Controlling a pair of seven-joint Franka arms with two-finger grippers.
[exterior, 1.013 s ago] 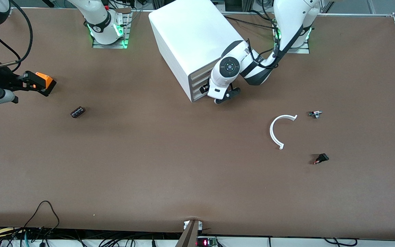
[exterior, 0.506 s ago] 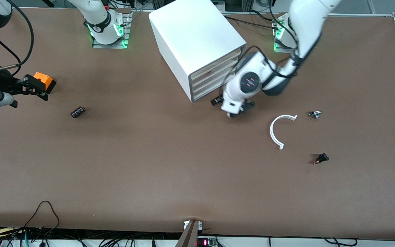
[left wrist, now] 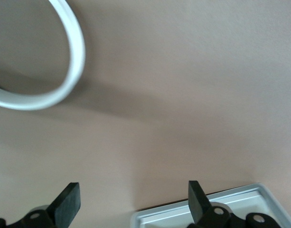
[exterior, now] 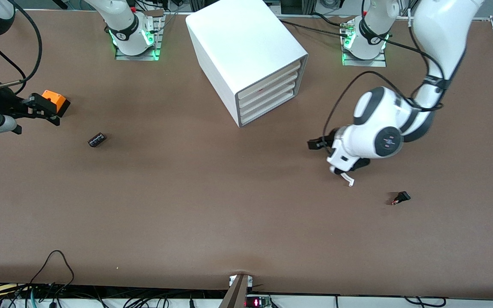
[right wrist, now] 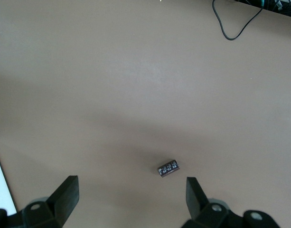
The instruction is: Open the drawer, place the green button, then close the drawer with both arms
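Left gripper point(exterior: 320, 145) hangs released above the white ring point(left wrist: 64, 76), right gripper point(right wrist: 131, 194) waits, jaws spread.

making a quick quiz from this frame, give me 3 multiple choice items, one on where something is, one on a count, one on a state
1. What is the left gripper over?
A. the cabinet's top
B. bare table beside the white arc
C. the orange cube

2. How many drawers does the cabinet show?
A. two
B. four
C. six

3. How does the lowest drawer stand?
A. pushed in
B. pulled halfway out
C. lying out on the table

Answers:
1. B: the left wrist view shows brown table under the open fingers, with the white arc off to one side.
2. B: four stacked fronts show on the cabinet's open face.
3. A: its front lies flush with the three above.

The right gripper waits, open, by the orange cube at the right arm's end.
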